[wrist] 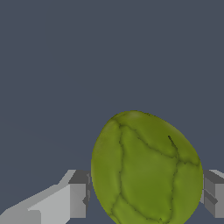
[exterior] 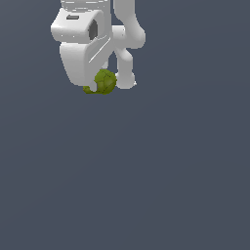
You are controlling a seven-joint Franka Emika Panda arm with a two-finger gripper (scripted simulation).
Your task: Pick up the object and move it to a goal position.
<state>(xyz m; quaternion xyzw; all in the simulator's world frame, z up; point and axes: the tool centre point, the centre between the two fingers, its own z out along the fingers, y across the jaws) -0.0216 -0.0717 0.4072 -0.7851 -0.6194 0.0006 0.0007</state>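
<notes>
Wrist view shows us the object (wrist: 146, 168) sitting between the fingers (wrist: 78, 197) of the gripper (wrist: 144, 197), pads flanking it close on both sides; whether they pinch it we cannot tell. In the exterior view it sits upper left, under the gripper.

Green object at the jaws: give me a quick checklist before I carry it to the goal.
1. Object between the fingers: ok, one finger on each side in the wrist view.
2. Pads touching the object: cannot tell; both sit at its edges.
3. Object centred in the gripper: ok, roughly.
4. Object lifted off the surface: cannot tell; no shadow or edge shows.
5. Goal position marked: not ok, none visible in either view.
</notes>
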